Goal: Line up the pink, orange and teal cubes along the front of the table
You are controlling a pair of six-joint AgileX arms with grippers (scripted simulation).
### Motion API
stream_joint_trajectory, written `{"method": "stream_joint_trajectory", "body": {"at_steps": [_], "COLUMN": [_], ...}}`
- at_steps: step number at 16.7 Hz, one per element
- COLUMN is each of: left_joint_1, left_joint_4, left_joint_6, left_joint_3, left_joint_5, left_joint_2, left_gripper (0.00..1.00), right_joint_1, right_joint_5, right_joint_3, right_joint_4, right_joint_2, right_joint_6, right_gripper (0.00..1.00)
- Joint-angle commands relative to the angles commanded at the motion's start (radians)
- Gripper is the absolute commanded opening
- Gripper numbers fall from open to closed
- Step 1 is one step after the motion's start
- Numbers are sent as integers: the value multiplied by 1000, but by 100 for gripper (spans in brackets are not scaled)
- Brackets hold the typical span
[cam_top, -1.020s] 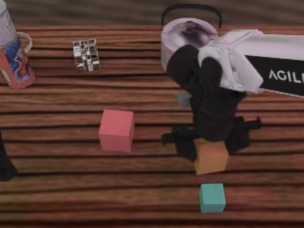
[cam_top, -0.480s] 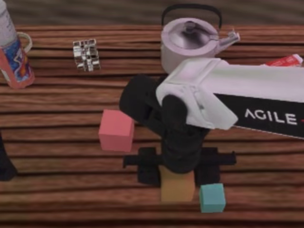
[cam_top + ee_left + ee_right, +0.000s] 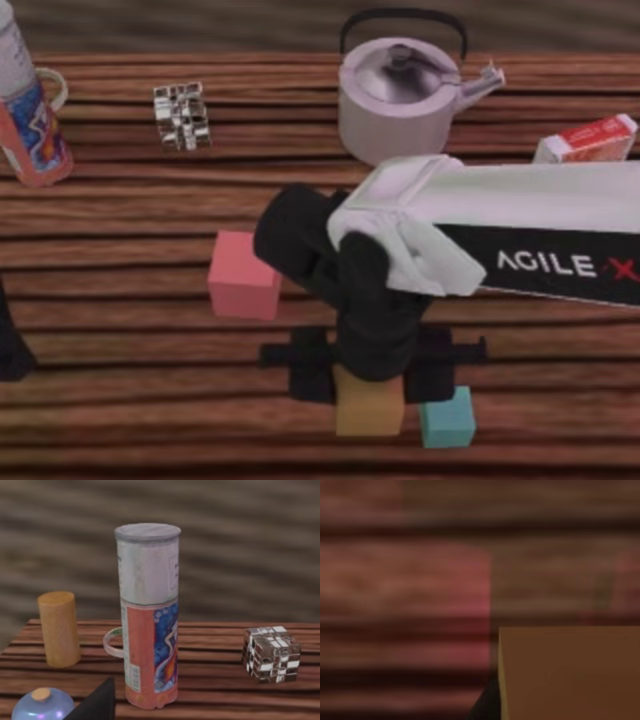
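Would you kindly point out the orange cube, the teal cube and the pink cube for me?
orange cube (image 3: pixel 368 412): top view, on its front face below the pincer.
teal cube (image 3: pixel 447 417): top view, on its top face.
pink cube (image 3: pixel 241 275): top view, on its top face.

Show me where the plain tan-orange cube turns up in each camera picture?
Top view: the tan-orange cube sits near the front edge, under the right gripper, beside the teal cube.
Left wrist view: not in it.
Right wrist view: fills the lower right.
Shared landmark: the reddish-brown plank table.
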Motion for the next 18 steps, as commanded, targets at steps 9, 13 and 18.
{"method": "stream_joint_trajectory", "body": {"at_steps": [9, 13, 18], "left_joint_1": [0, 0, 0], "left_joint_4": [0, 0, 0], "left_joint_6": [0, 0, 0], "left_joint_3": [0, 0, 0], "left_joint_5": [0, 0, 0], "left_joint_2": [0, 0, 0], "left_gripper": [100, 100, 100], "right_joint_1": [8, 8, 8], "right_joint_5": [2, 2, 2], "right_joint_3": [-83, -83, -83], "right_joint_4": [140, 140, 140], "right_joint_2": [56, 56, 56], "right_joint_6": [2, 2, 2], "right_gripper": [8, 38, 75]}}
